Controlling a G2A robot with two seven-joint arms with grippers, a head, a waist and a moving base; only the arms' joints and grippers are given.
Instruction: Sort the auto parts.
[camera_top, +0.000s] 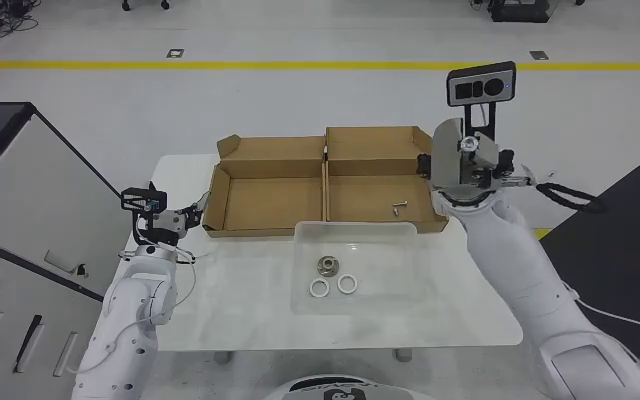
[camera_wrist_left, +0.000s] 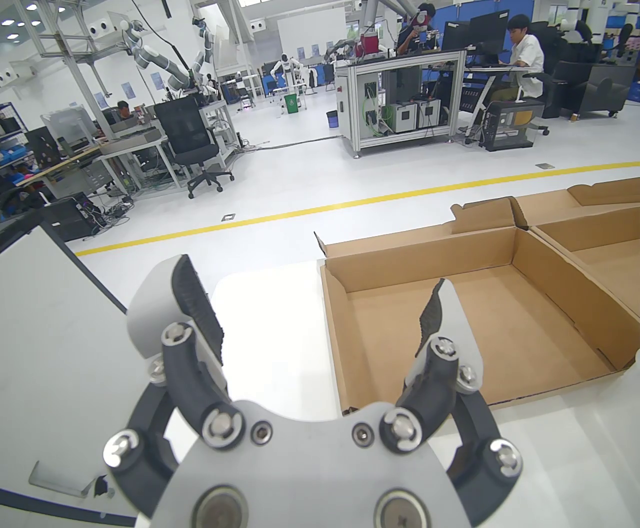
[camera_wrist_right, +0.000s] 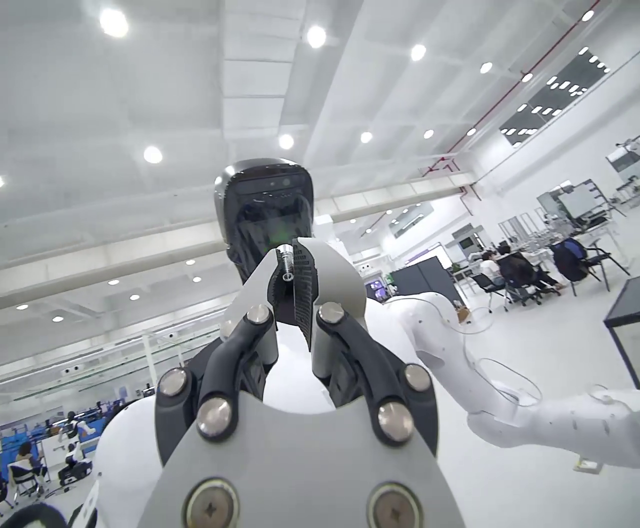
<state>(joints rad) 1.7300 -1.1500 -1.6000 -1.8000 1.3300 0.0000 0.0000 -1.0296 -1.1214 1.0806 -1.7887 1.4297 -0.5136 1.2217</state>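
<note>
Inside one box (camera_top: 370, 195) two bolts are laid; three parts (camera_top: 325, 265) are left. A screw (camera_wrist_right: 286, 262) is pinched by right gripper (camera_wrist_right: 292, 252); left gripper (camera_wrist_left: 312, 272) is spread wide.

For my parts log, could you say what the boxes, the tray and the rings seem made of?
Boxes: brown cardboard, matte, with folded flaps.
Tray: clear plastic, likely; the table shows through.
Rings: white, smooth, perhaps plastic or rubber.

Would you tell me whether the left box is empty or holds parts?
Empty: the left box has a bare cardboard floor, seen from above.
</note>
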